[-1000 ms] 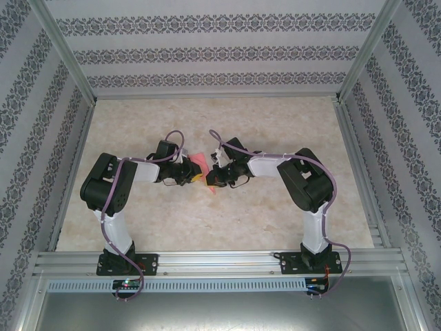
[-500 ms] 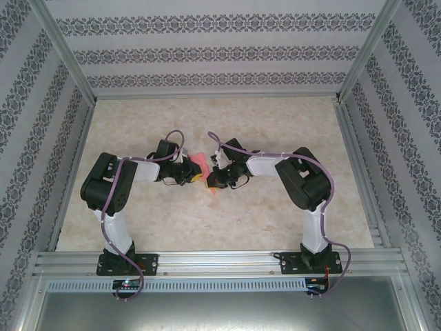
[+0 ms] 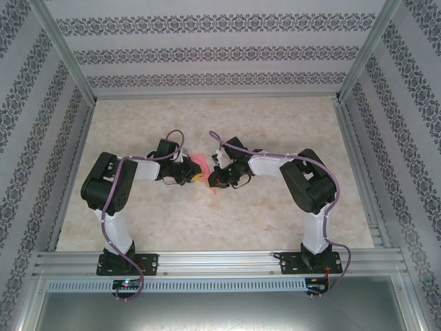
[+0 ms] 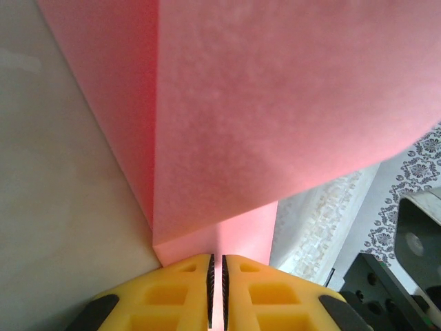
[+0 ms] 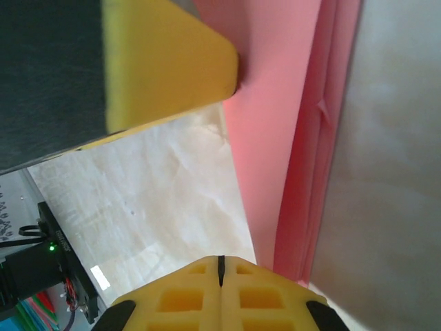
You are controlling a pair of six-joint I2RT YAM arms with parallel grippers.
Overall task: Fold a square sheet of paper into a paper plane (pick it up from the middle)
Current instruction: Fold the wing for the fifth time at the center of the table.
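Note:
The salmon-pink sheet of paper [image 3: 200, 160], folded into a narrow layered paper plane shape, rests on the table at mid-centre between both arms. My left gripper [image 3: 196, 176] is shut on its lower edge. In the left wrist view the paper [image 4: 275, 103] runs up from between the yellow fingers [image 4: 172, 289] of the left gripper [image 4: 217, 258], with a lengthwise crease showing. My right gripper [image 3: 214, 181] is shut beside the paper. In the right wrist view the right gripper [image 5: 220, 261] holds nothing, and the stacked pink layers [image 5: 275, 138] pass just right of its tips.
A marble-patterned table top [image 3: 207, 221] lies under both arms. Aluminium rails [image 3: 213, 261] run along the near edge and sides, with patterned walls [image 3: 207, 52] behind. The left gripper's yellow finger [image 5: 165, 62] sits close above in the right wrist view.
The right arm's elbow has shifted slightly to the right. The paper and both grippers stay about where they were.

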